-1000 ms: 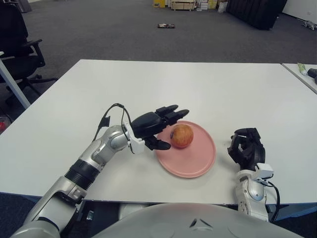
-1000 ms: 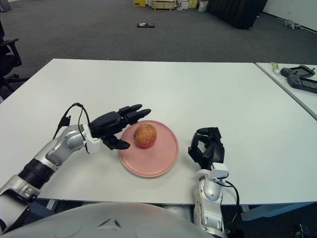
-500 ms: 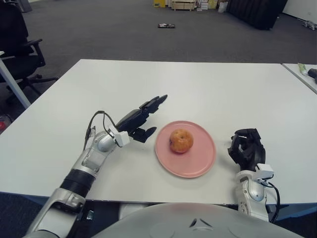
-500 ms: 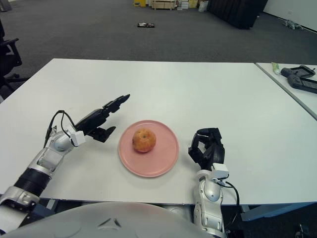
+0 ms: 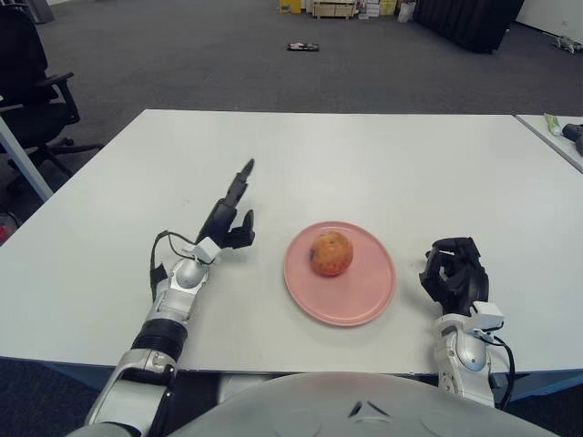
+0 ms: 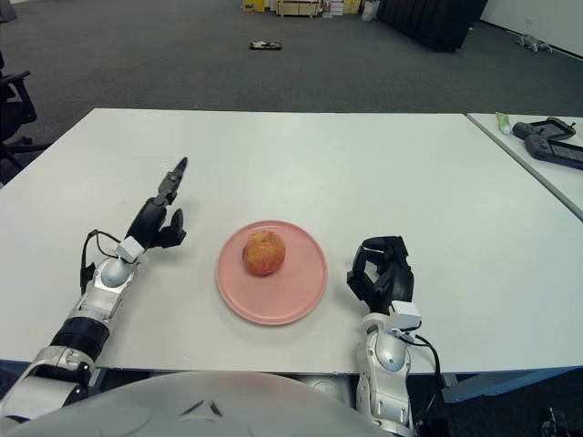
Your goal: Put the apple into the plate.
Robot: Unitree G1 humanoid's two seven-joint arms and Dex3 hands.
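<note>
A red-yellow apple (image 5: 331,252) sits on the pink plate (image 5: 363,297), left of its middle. My left hand (image 5: 231,211) is open and empty above the table to the left of the plate, clear of the apple, fingers stretched out and pointing away from me. My right hand (image 5: 455,272) rests on the table just right of the plate, fingers curled, holding nothing.
The white table (image 5: 383,155) reaches far back. A second table with small items (image 6: 547,144) stands at the right edge. A black office chair (image 5: 32,82) is at the far left, beyond the table.
My left hand has drawn back to the left, away from the plate, with fingers now pointing away from me. The apple stays on the plate. The right hand has not moved.
</note>
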